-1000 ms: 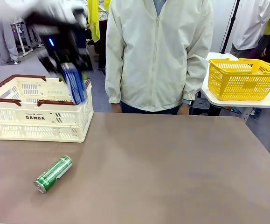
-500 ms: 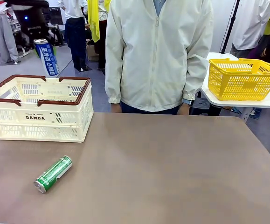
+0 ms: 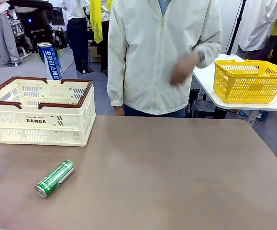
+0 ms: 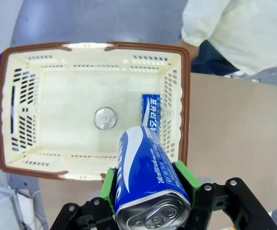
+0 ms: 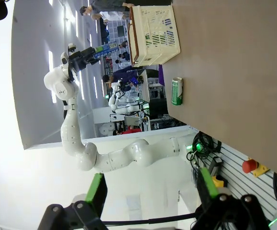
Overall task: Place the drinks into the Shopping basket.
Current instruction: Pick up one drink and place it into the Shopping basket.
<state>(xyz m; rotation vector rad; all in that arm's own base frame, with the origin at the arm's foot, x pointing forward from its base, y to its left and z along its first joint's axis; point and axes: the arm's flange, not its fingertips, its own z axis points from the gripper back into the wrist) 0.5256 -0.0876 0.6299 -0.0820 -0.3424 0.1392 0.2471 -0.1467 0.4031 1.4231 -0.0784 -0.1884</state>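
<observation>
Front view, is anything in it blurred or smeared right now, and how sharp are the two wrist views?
Front view: the person's raised hand is motion-blurred; table things are sharp. Left wrist view: the blue-and-white can in the left gripper is crisp. Right wrist view: rolled sideways, the ceiling glares white.

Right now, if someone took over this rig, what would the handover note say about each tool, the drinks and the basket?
Left tool: shut on the blue-and-white can, held above the Shopping basket.
Right tool: open, holding nothing, away from the work.
Inside the basket, seen from the left wrist: one can standing upright and one blue-and-white can lying on its side by the wall.
Green can: lying on its side on the table, in front of the basket.
Person's hand: raised at the chest, clear of the table.
Done: two cans in. Left: release the held can into the basket, then fetch the green can.
</observation>
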